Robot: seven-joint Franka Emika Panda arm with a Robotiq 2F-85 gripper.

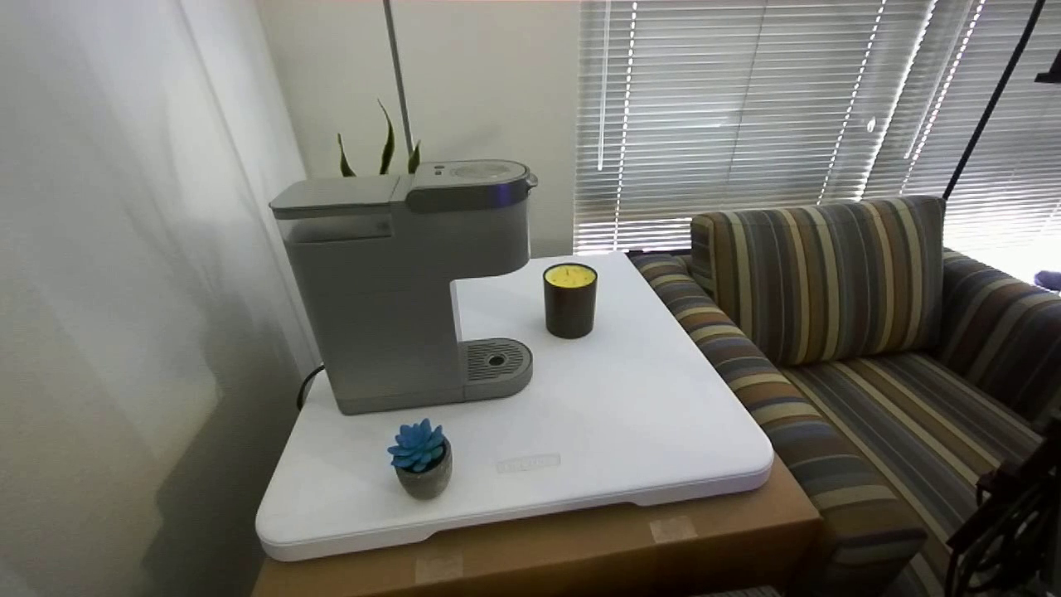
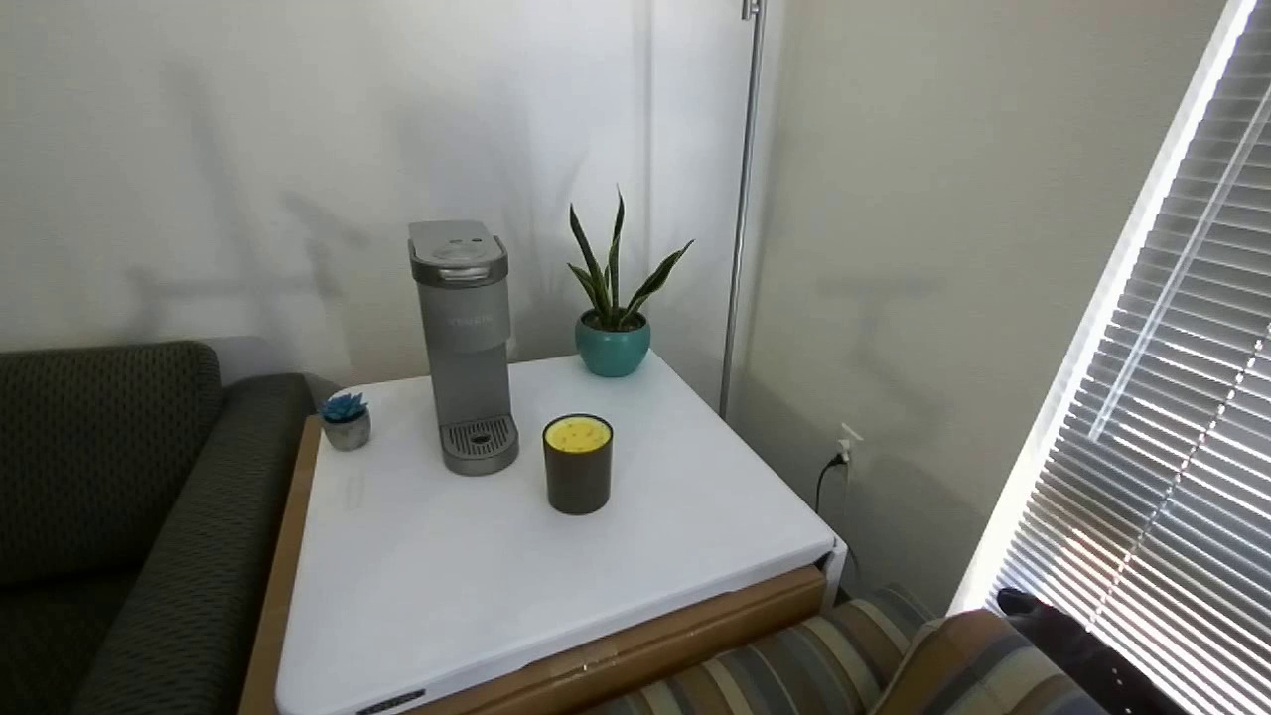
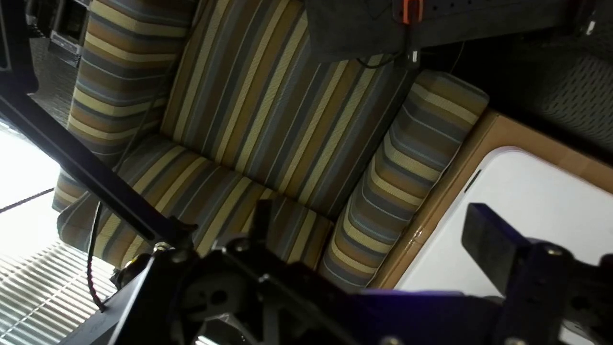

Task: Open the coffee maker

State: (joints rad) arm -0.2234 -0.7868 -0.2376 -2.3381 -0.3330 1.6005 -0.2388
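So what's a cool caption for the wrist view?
Open gripper, with a striped armchair and white tabletop corner beyond.

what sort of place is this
Probably a living room or lounge, judging by the striped fabric armchair, the pale slatted window blinds and the green plant in a round teal pot.

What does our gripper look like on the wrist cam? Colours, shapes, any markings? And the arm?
The gripper is mostly black, built of angular jointed links with small pale fastener heads and a purple-blue tint across its middle. One of its jaws ends in a blocky, flat-faced rectangular tip. No markings are readable. The arm can't be clearly made out.
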